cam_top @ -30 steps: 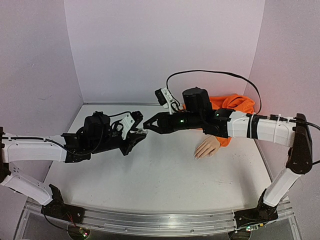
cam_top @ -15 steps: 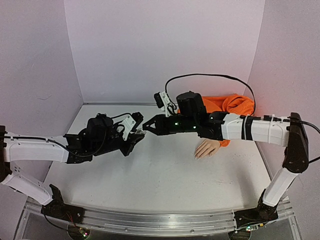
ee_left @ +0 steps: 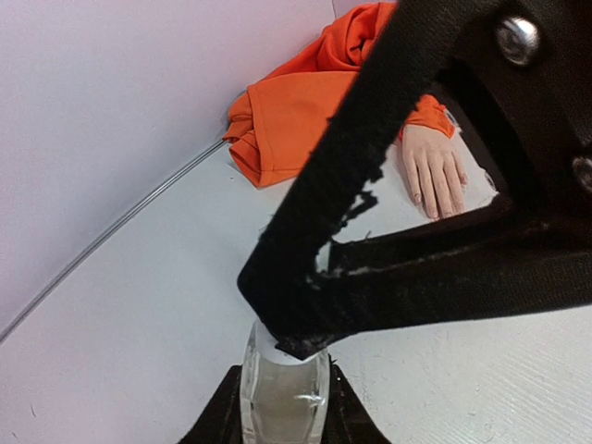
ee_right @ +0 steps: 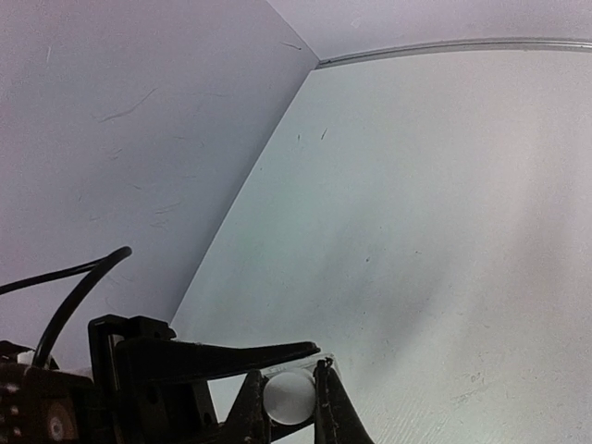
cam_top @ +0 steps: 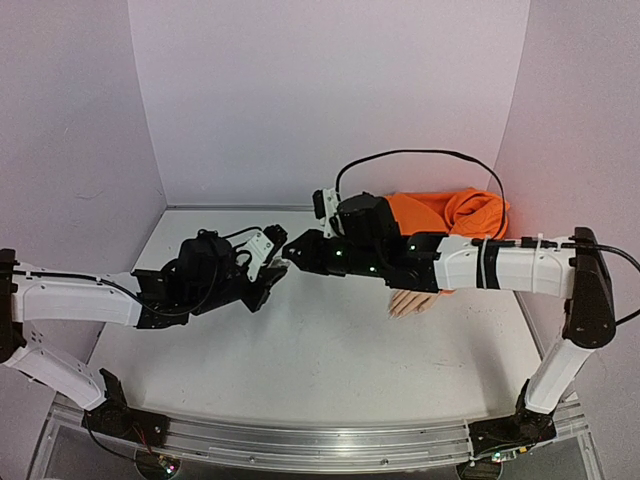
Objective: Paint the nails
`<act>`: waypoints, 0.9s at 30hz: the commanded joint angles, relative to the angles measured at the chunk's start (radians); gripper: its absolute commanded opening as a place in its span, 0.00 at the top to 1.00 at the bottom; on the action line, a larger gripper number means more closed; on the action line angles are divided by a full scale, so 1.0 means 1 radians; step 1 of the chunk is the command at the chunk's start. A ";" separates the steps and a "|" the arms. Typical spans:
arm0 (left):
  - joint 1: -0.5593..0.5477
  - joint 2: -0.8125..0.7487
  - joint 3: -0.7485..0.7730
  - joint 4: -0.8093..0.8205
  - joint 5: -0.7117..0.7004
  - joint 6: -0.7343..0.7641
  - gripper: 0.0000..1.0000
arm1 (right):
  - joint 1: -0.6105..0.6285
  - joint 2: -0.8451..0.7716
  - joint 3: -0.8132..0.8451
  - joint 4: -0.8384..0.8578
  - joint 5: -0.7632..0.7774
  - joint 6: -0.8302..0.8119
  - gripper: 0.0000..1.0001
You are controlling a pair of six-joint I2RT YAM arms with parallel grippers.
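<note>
Orange-sleeved mannequin hand [cam_top: 412, 302] lies palm-down right of centre, nails [ee_left: 433, 211] at its fingertips — both arms meet left of it: left gripper [cam_top: 272, 273] clamps a small clear bottle [ee_left: 282, 398], right gripper [cam_top: 292, 254] pinches its white cap [ee_right: 289, 398].

bottle [ee_left: 282, 398] sits in my left gripper [cam_top: 272, 274], its cap [ee_right: 289, 398] in my right gripper [cam_top: 292, 255]. mannequin hand [cam_top: 410, 300] lies on the table [cam_top: 300, 350] to their right, sleeve [cam_top: 455, 212] behind it.

1. Mannequin hand [ee_left: 433, 171]: pale skin tone; its sleeve [ee_left: 305, 102]: plain bright orange.
2. Bottle [ee_left: 282, 402]: clear, colourless; cap [ee_right: 289, 398]: white.
3. Left gripper [cam_top: 278, 272] and right gripper [cam_top: 293, 251]: black.
4. Left arm [cam_top: 70, 300] and right arm [cam_top: 510, 265]: white with black sections.
5. Table [cam_top: 320, 350]: white; walls [cam_top: 320, 90]: pale lilac.
</note>
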State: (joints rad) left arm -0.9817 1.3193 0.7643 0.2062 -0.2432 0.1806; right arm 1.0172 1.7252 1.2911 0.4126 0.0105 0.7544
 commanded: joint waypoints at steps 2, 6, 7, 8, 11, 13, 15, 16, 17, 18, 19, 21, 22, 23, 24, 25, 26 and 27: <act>0.009 -0.011 0.030 0.058 0.013 -0.068 0.49 | -0.033 -0.073 -0.049 0.054 0.132 0.020 1.00; 0.009 -0.025 0.016 0.058 0.042 -0.080 0.26 | -0.109 -0.151 -0.182 0.001 0.249 0.031 1.00; 0.009 -0.028 0.014 0.058 0.043 -0.079 0.24 | -0.129 -0.176 -0.218 -0.018 0.287 0.034 1.00; 0.010 -0.031 0.012 0.058 0.045 -0.079 0.23 | -0.148 -0.201 -0.255 -0.051 0.332 0.040 1.00; 0.011 -0.053 0.003 0.059 0.049 -0.078 0.20 | -0.208 -0.299 -0.366 -0.173 0.482 0.073 1.00; 0.012 -0.061 -0.002 0.059 0.045 -0.072 0.20 | -0.260 -0.366 -0.440 -0.238 0.546 0.106 1.00; 0.012 -0.056 -0.002 0.059 0.039 -0.067 0.20 | -0.318 -0.431 -0.510 -0.286 0.573 0.137 1.00; 0.012 -0.051 -0.001 0.059 0.041 -0.068 0.20 | -0.341 -0.463 -0.544 -0.311 0.600 0.154 1.00; 0.012 -0.047 0.003 0.059 0.044 -0.072 0.19 | -0.362 -0.491 -0.576 -0.333 0.628 0.171 1.00; 0.013 -0.043 0.005 0.059 0.050 -0.078 0.19 | -0.386 -0.517 -0.606 -0.356 0.652 0.191 1.00; 0.014 -0.042 0.008 0.059 0.059 -0.082 0.19 | -0.414 -0.538 -0.636 -0.375 0.666 0.206 1.00; 0.014 -0.035 0.015 0.059 0.068 -0.085 0.19 | -0.485 -0.569 -0.690 -0.398 0.670 0.242 1.00; 0.014 -0.030 0.018 0.059 0.069 -0.086 0.19 | -0.520 -0.576 -0.715 -0.401 0.667 0.256 1.00; 0.014 -0.027 0.020 0.059 0.068 -0.087 0.19 | -0.550 -0.579 -0.734 -0.404 0.665 0.276 1.00; 0.014 -0.026 0.022 0.059 0.067 -0.089 0.19 | -0.570 -0.579 -0.749 -0.408 0.665 0.293 1.00; 0.014 -0.027 0.024 0.059 0.068 -0.092 0.19 | -0.584 -0.579 -0.761 -0.411 0.670 0.312 1.00; 0.014 -0.028 0.024 0.058 0.069 -0.094 0.19 | -0.591 -0.579 -0.772 -0.412 0.681 0.334 1.00; 0.014 -0.033 0.023 0.059 0.073 -0.097 0.19 | -0.597 -0.578 -0.781 -0.413 0.685 0.351 1.00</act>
State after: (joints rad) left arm -0.9741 1.2934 0.7628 0.2192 -0.1852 0.1028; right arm 0.4526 1.1606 0.5442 0.0517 0.6212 0.9997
